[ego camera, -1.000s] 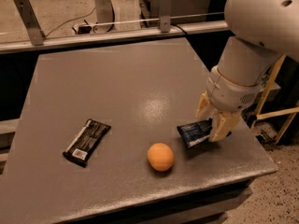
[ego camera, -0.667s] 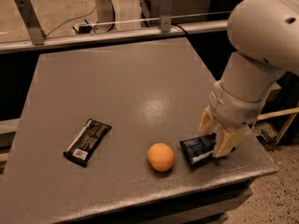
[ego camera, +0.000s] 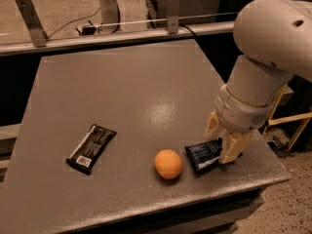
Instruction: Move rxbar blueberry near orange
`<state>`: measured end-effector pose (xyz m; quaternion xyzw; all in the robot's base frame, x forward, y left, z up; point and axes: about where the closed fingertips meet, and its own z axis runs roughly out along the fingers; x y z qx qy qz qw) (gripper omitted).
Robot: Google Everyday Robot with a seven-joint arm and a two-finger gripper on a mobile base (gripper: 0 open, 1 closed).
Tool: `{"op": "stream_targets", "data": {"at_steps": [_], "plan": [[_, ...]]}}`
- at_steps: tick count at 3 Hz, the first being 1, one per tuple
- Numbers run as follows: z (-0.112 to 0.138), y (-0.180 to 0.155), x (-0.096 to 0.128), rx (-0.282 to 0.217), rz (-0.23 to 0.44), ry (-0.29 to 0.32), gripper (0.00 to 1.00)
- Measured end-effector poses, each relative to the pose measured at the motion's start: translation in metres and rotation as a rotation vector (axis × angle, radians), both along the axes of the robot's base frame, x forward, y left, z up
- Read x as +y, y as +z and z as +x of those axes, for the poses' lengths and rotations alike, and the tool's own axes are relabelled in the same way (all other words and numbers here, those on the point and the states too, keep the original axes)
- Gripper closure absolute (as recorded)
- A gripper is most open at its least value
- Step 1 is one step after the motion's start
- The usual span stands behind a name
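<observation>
At the far left of the grey table (ego camera: 122,87) a long black wrapper (ego camera: 91,148) with a white barcode label is seen lying flat. It has not been shifted over the last second. Right of it, near the front edge, the orange (ego camera: 168,164) is found where it was a second ago: a small, round, matte-skinned fruit that would roll if nudged. Just beside it on the right, with a narrow gap, the rxbar (ego camera: 204,155) is now laid low on the tabletop. A second ago it was held tilted and higher, further from the front edge, and it has since been brought down and forward. The bar is a thin, flat, dark navy packet with pale lettering and crimped ends, and its film looks slick and slightly crumpled. Its right end is between the tan fingers of the gripper (ego camera: 222,143), which is being opened, the spacing wider than when the bar was carried. Above, the bulky white arm has been swung lower over the table's right front corner. The placement beside the orange is judged to be nearly achieved. Only the rest of the release and a clean withdrawal are thought to remain, and care is advised that the orange is not knocked.
</observation>
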<state>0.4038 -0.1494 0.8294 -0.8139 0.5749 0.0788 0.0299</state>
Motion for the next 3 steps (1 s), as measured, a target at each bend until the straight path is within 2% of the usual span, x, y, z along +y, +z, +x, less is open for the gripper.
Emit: {"op": "stream_targets", "data": {"at_steps": [2,3], "plan": [[0.002,-0.001,0.002,-0.011,0.003,0.000,0.05],[0.011,0.010,-0.009,0.008,0.092,-0.002,0.00]]}}
